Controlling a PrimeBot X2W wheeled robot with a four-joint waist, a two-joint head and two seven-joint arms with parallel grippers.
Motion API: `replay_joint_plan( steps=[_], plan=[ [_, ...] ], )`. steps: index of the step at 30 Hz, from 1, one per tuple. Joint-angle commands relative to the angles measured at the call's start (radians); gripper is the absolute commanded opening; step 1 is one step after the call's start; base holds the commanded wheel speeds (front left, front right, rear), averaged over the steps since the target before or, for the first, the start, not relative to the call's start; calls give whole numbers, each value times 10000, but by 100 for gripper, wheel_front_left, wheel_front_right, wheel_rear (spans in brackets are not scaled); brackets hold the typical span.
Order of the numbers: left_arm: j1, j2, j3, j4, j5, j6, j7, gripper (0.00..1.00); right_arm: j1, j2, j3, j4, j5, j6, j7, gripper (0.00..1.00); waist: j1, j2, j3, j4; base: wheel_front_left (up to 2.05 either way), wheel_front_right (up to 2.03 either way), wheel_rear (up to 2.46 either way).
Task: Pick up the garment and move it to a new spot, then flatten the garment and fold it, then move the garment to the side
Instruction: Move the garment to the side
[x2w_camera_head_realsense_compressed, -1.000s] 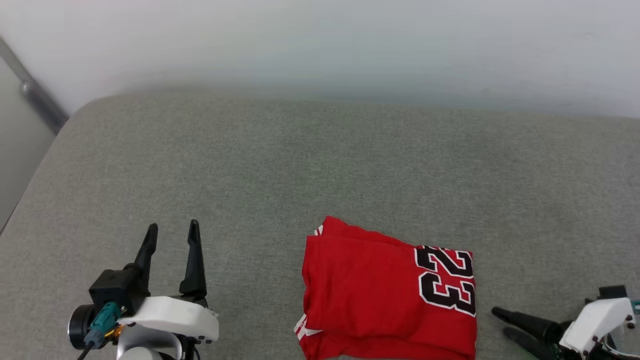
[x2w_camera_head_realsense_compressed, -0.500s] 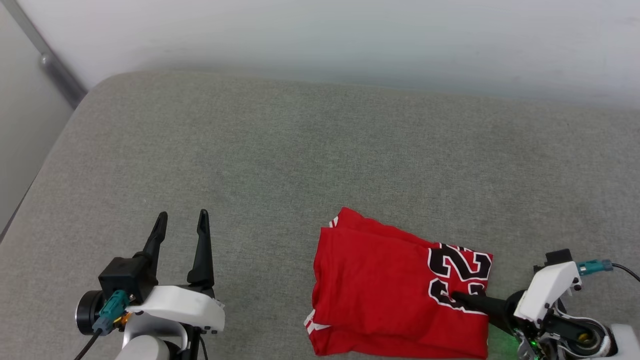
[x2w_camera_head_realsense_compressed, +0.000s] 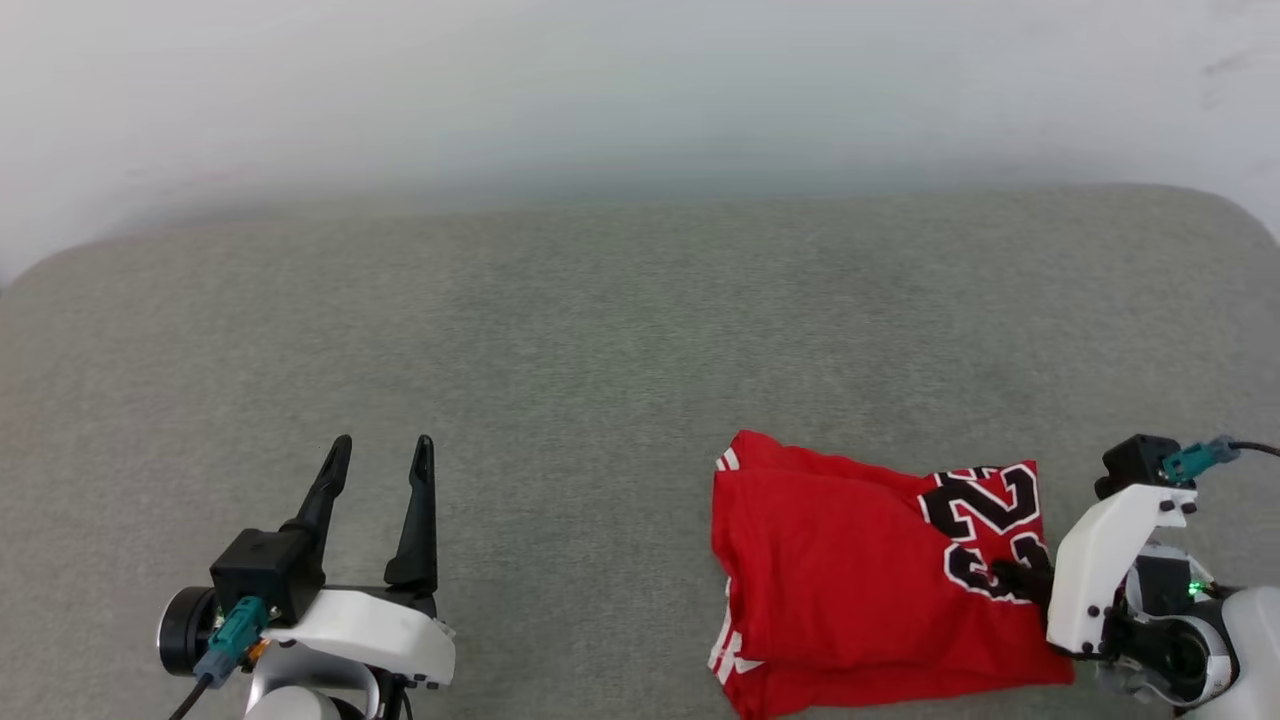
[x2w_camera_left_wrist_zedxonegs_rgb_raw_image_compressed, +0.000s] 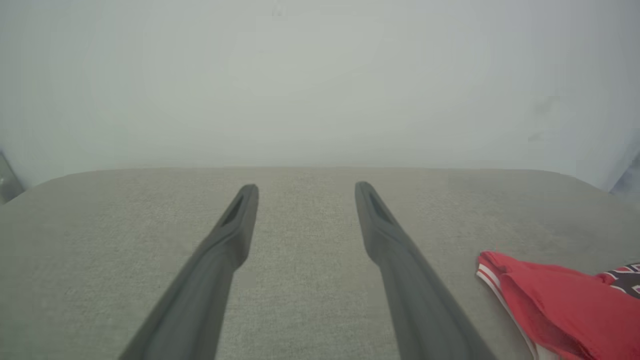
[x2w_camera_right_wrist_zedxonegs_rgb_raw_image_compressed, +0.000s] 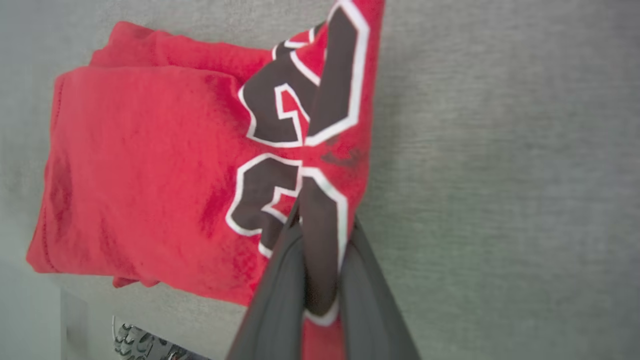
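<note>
The garment (x2w_camera_head_realsense_compressed: 840, 570) lay folded on the near right part of the grey cushion (x2w_camera_head_realsense_compressed: 600, 330), a rough rectangle with its longer side running left to right in the head view. The right pincer (x2w_camera_head_realsense_compressed: 1012, 578) was closed on the right-hand edge, its two fingers pinching a ridge of cloth at the black number print, as the right wrist view showed (x2w_camera_right_wrist_zedxonegs_rgb_raw_image_compressed: 322, 235). From that grip, nearly all of the fold stretched away to the robot's left, and bare cushion lay beyond the pincer to the right. The left pincer (x2w_camera_head_realsense_compressed: 383, 445) stood open and empty, well apart to the left, with the striped corner of the garment (x2w_camera_left_wrist_zedxonegs_rgb_raw_image_compressed: 565, 310) off to its right. The right arm was plainly the nearer, so a drag sideways would likely trail the fold behind the pinched edge.
</note>
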Motion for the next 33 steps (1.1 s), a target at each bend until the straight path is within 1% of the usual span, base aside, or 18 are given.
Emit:
replay_joint_plan(
  steps=[1,6,8,12,13,14,18,23,28,31,32,33],
  plan=[
    [-5,67,-6,-89,64,16,-11,100,-272,-149,54,73,-223,-4,-157,0,-1,0,117,-1063,0,0,0],
    [-420,276,-77,-398,256,3,168,100,-1024,-283,327,318,-610,-4,-544,0,-1,0,832,-2484,0,0,0],
    [-634,295,-137,-525,334,-25,279,100,-1391,-303,426,460,-655,-4,-897,0,-1,0,1206,-2970,0,0,0],
    [-1312,484,-247,-824,570,-94,566,100,-2213,-403,468,1038,-735,-4,-1847,0,-1,0,2089,-3620,0,0,0],
    [-1515,520,-279,-915,650,-116,656,100,-2462,-504,448,1213,-796,-4,-2082,0,-1,0,2348,-3700,0,0,0],
    [-1515,520,-279,-915,650,-116,656,100,-2462,-504,448,1213,-796,-4,-2082,0,-1,0,2348,-3700,0,0,0],
    [-2373,690,-371,-1303,1059,-125,963,100,-3519,-860,9,2230,-1199,-6,-3231,0,-1,0,3458,-3826,0,0,0],
    [-3199,801,-461,-1739,1395,-125,1239,100,-4836,-1415,-1086,3597,-1885,-7,-4538,0,-1,0,4652,-3774,0,0,0],
    [-3672,933,-584,-1950,1625,-242,1433,100,-5832,-1798,-2109,4640,-2587,-7,-5507,0,-1,0,5308,-3636,0,0,0],
    [-3908,946,-652,-2048,1699,-290,1501,100,-6217,-1844,-2550,5179,-2981,-7,-5877,0,-1,0,5525,-3501,0,0,0],
    [-3956,957,-652,-2059,1714,-309,1496,100,-6307,-1818,-2642,5337,-3105,-6,-6012,8,-1,0,5571,-3457,0,0,0],
    [-3977,954,-663,-2072,1739,-305,1495,100,-6372,-1802,-2699,5465,-3248,-6,-6172,32,-1,0,5600,-3421,0,0,0]
  ],
)
